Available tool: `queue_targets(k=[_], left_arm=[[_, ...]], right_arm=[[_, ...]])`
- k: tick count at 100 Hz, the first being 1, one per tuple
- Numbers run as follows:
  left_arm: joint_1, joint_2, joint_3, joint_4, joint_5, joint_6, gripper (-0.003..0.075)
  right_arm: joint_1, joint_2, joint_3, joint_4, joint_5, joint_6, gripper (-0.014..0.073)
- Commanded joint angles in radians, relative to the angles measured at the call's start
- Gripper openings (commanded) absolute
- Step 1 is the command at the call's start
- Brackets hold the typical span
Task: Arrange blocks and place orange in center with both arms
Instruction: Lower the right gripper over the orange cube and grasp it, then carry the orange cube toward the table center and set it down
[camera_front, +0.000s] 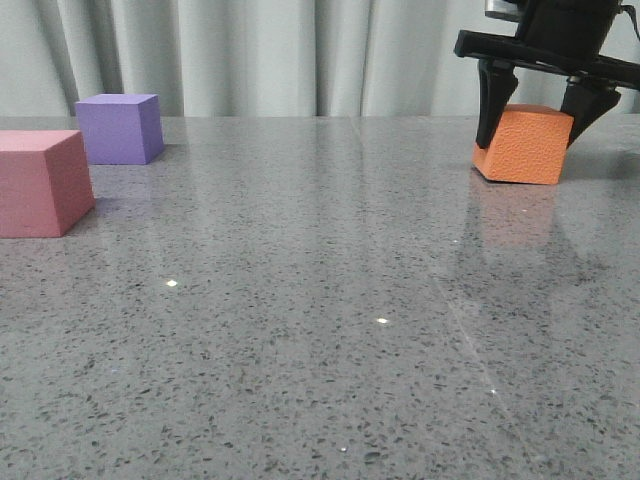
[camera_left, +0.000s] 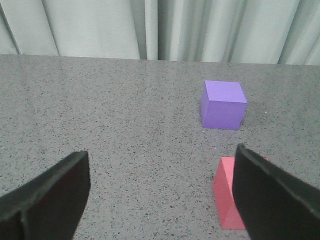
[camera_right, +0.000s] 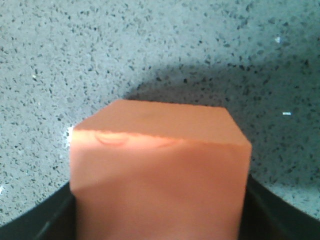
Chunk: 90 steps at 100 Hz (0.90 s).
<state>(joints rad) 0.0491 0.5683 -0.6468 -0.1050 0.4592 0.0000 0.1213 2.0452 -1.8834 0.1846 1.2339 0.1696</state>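
Note:
At the far right, the orange cube (camera_front: 526, 144) sits tilted on the table, one corner low. My right gripper (camera_front: 541, 125) is shut on it, a black finger on each side. From the right wrist the orange cube (camera_right: 159, 172) fills the space between the jaws. The purple cube (camera_front: 120, 128) stands at the back left and the pink cube (camera_front: 42, 182) at the left edge, nearer. My left gripper (camera_left: 161, 192) is open and holds nothing. Past its fingers lie the purple cube (camera_left: 223, 104) and the pink cube (camera_left: 226, 192), the latter partly behind one finger (camera_left: 272, 197).
The grey speckled table (camera_front: 320, 330) stretches between the two groups of cubes. A pale curtain (camera_front: 280, 55) hangs along its far edge.

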Motion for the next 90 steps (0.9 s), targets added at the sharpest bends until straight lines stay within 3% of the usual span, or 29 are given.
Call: queue_targets(k=[1,38,67,90], left_arm=[[-0.001,0.008,-0.037,-0.003,-0.079,0.000,0.0564],[-0.001,0.008,-0.037,-0.003,-0.079,0.000,0.0564],[-0.001,0.008,-0.037,-0.003,-0.079,0.000,0.0564],[-0.001,0.008,-0.037,-0.003,-0.079,0.000,0.0564]], right_arm=[[0.000,-0.060,-0.032,0.012,-0.013,-0.001,0.0076],[0.089,-0.062,-0.130,0.018,0.093,0.044,0.0076],[0.275,-0.063,-0.170,-0.056,0.079,0.209,0.0076],[0.356,-0.060,-0.170,-0.126,0.062,0.317,0.0076]])
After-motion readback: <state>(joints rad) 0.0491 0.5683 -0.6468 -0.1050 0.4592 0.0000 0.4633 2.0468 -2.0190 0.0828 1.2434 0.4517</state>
